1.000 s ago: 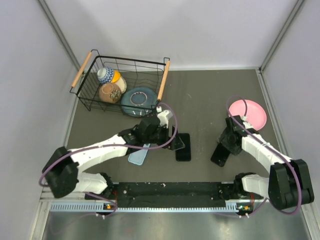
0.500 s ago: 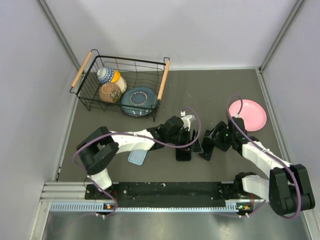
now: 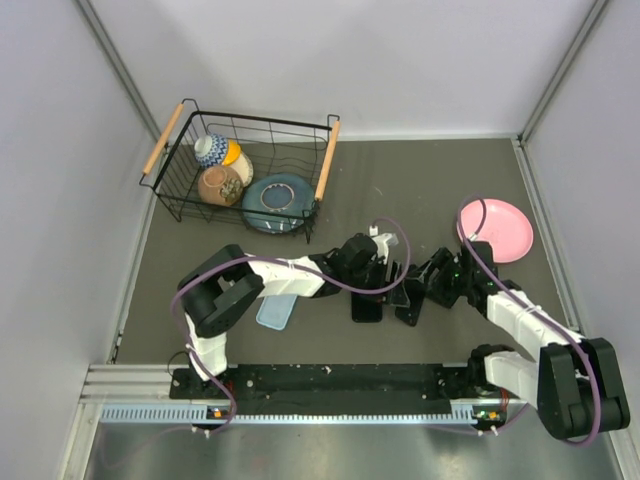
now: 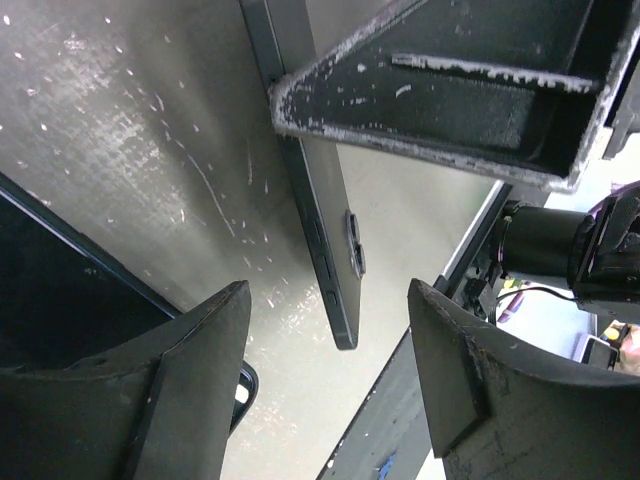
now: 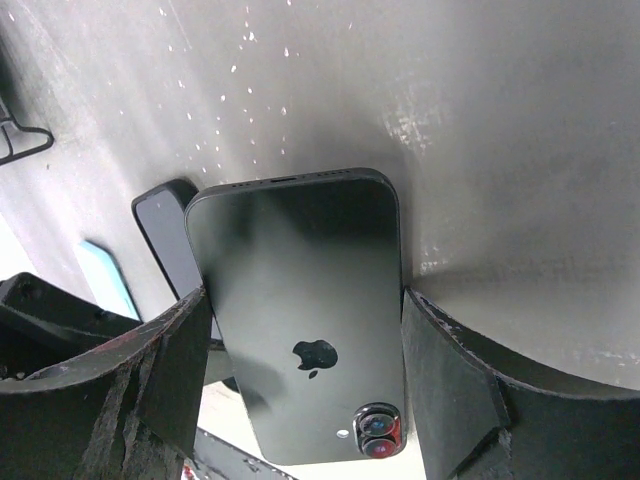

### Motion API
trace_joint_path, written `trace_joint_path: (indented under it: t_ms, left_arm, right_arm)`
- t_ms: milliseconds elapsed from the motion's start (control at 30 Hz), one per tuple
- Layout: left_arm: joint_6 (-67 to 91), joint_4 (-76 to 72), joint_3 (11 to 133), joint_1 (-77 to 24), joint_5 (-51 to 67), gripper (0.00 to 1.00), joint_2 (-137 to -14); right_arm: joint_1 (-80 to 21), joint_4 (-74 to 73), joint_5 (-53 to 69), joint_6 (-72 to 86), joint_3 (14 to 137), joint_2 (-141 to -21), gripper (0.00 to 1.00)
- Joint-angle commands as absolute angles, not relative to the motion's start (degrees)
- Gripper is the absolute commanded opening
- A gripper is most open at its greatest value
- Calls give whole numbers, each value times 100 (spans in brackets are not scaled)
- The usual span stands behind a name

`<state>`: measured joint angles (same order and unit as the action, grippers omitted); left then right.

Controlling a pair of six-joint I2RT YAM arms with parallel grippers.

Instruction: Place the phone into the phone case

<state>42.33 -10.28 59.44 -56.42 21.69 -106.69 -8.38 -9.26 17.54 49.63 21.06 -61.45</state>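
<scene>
Right fingers (image 5: 150, 380) clamp the phone (image 5: 300, 300) between them by its long edges, leaving its ends free, while open left fingers (image 4: 190, 390) straddle it, case (image 3: 366, 308) just beneath them, probably to take the phone over.

A dark grey tabletop (image 3: 420, 190) fills the middle, matte, and up close its surface (image 4: 150, 150) shows white specks and fine scratches. Plain pale walls close it in: the back wall (image 3: 340, 60) at 12 o'clock, the left wall (image 3: 50, 200) at 9 and the right wall (image 3: 600, 180) at 3. Grey metal struts (image 3: 115, 60) run up the corners at 11 and 1. At 6 o'clock a ribbed aluminium rail (image 3: 330, 412) edges the table, with a brushed steel sheet (image 3: 330, 450) just beyond. The light is soft and even, the shadows faint.
</scene>
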Motion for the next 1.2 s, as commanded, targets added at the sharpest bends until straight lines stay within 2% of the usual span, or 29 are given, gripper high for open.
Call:
trace_joint_path:
  t_ms: [0, 167, 267, 300, 367, 433, 467, 533, 567, 633, 667, 733, 767, 933, 1167]
  left_arm:
    - [4201, -1274, 6266, -5678, 2276, 68, -10854]
    - [4368, -1546, 6302, -5678, 2583, 58, -11056]
    - [4403, -1704, 6223, -5678, 2628, 49, -11066]
    - [4412, -1722, 6179, -5678, 2645, 40, -11048]
    - [4395, -1731, 6144, -5678, 2637, 29, -10995]
    - [4368, -1705, 6100, -5678, 2619, 14, -10908]
    - [4359, -1670, 6100, -5678, 2619, 8, -10890]
    - [4316, -1591, 6091, -5678, 2628, 0, -10802]
    - [4281, -1591, 6082, -5669, 2663, 0, -10758]
    - [4237, -1626, 6012, -5669, 2750, 0, -10592]
    - [4184, -1635, 5986, -5669, 2768, 0, -10530]
    - [4096, -1687, 5828, -5660, 2926, 0, -10259]
    - [3983, -1679, 5766, -5643, 2979, 0, -10152]
    - [3499, -1345, 5301, -5529, 3268, 0, -9362]
    - [2717, -441, 4966, -5405, 4113, 0, -8342]
  right_arm:
    - [-773, -879, 2064, 4966, 1951, -5968, 39]
    - [-773, -853, 2188, 4975, 1925, -5801, 40]
    - [-773, -888, 2215, 4966, 1899, -5643, 40]
    - [-765, -905, 2232, 4957, 1898, -5616, 40]
    - [-773, -914, 2267, 4931, 1916, -5529, 41]
    - [-773, -923, 2338, 4826, 1907, -5450, 44]
    - [-773, -905, 2381, 4738, 1916, -5345, 52]
    - [-765, -888, 2557, 4492, 1925, -5195, 62]
    - [-765, -914, 2592, 4430, 1925, -4968, 70]
    - [-765, -967, 2776, 4141, 1925, -4677, 77]
    - [-773, -984, 2856, 4061, 1934, -4528, 85]
    - [-773, -1045, 3119, 3789, 2012, -4106, 91]
    - [-773, -1107, 3190, 3718, 2135, -3991, 99]
    - [-765, -1256, 4244, 3183, 2539, -3350, 99]
    - [-765, -1591, 4385, 2857, 2891, -3006, 97]
